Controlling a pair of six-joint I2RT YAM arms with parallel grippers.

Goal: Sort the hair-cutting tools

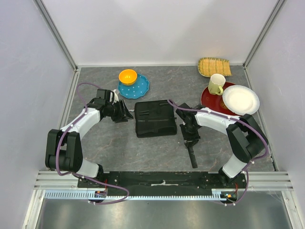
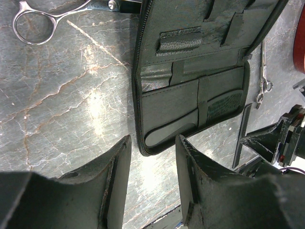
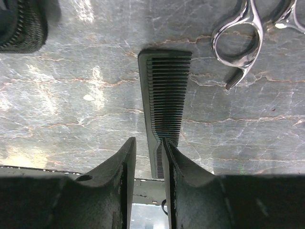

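Observation:
An open black zip case (image 1: pixel 155 118) lies flat mid-table, its pockets (image 2: pixel 200 71) showing. My left gripper (image 2: pixel 152 143) hovers at its left edge, open, with only bare table between the fingers. One pair of silver scissors (image 2: pixel 35 21) lies beyond that gripper, another (image 2: pixel 263 76) lies right of the case beside a black comb (image 2: pixel 243 133). My right gripper (image 3: pixel 148 143) is low over that comb (image 3: pixel 164 90), jaws narrow. The comb's thin end rests against the right finger, with a gap to the left finger. Scissor rings (image 3: pixel 240 40) lie just right of the comb.
At the back left an orange bowl (image 1: pixel 127 76) sits on a blue dotted plate (image 1: pixel 138 88). At the back right are a woven mat (image 1: pixel 214 67), a pale mug (image 1: pixel 217 84) on a red plate (image 1: pixel 212 98), and a white plate (image 1: pixel 240 99). The comb (image 1: pixel 192 155) reaches toward the table's near edge.

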